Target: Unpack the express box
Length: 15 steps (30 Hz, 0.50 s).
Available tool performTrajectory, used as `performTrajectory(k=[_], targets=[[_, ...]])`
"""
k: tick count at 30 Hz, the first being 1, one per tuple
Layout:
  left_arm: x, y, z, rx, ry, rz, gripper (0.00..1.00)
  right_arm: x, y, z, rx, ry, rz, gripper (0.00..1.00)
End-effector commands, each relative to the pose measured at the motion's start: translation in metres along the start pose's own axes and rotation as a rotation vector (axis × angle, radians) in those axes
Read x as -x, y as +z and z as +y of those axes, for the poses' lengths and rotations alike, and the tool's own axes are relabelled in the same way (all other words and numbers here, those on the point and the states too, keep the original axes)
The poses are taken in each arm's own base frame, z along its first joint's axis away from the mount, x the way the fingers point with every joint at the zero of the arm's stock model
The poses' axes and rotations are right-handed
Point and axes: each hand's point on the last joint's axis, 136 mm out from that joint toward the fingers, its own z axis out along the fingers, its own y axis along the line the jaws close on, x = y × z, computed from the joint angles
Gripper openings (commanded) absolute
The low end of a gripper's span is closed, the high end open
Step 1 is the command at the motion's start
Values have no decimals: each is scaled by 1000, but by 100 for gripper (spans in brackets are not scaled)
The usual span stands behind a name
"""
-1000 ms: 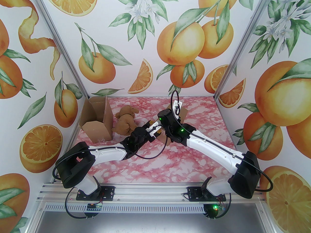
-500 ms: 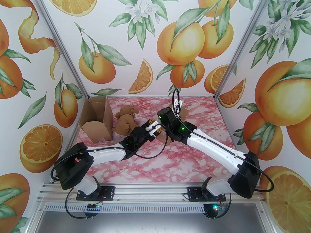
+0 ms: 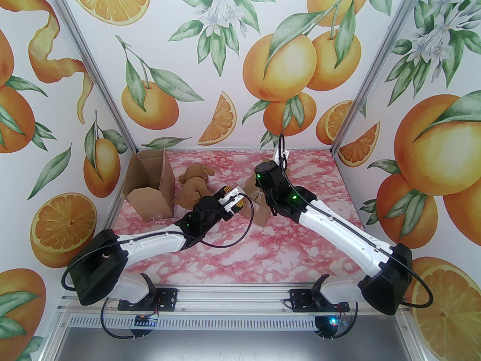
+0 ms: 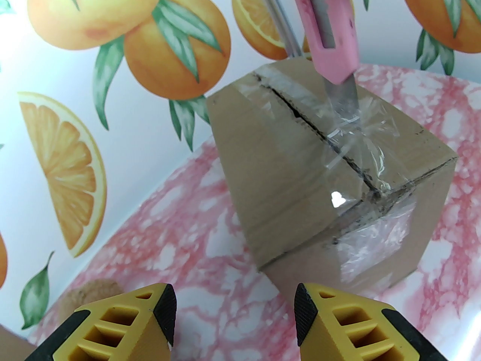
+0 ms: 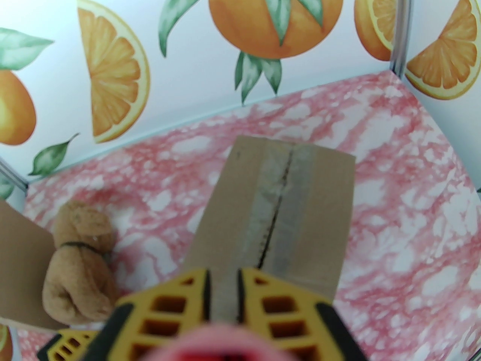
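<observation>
Pink-marbled tabletop (image 3: 225, 254) ran back to walls (image 3: 233, 62) printed with oranges, and the taped cardboard box (image 3: 257, 209) stood right of centre. From the left wrist camera, the pink utility knife (image 4: 330, 32) came down with its blade (image 4: 344, 96) sunk in the clear tape (image 4: 370, 134) on the top seam, where a dark slit ran; the top view hid that under the right arm (image 3: 338, 231). The right gripper (image 5: 223, 276) was clamped on the knife. The left gripper (image 4: 235, 314) hung open and empty just short of the box. Against a second before, the right arm had shifted a little toward the back wall, uncovering more of the box, and the left arm (image 3: 150, 239) had drawn back a little. An opened box (image 3: 150, 192) and a plush bear (image 3: 193, 188) sat to the left.
</observation>
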Motion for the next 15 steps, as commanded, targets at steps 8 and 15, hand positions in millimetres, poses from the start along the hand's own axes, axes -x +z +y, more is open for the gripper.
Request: performTrajectory(k=[8,15], targets=[[43,36,25,-264,-180,-47,63,27,-11,1,40,-7,-53,0],[45,83,37,-387,-330,7,70,22,-5,5,74,-35,-46,0]])
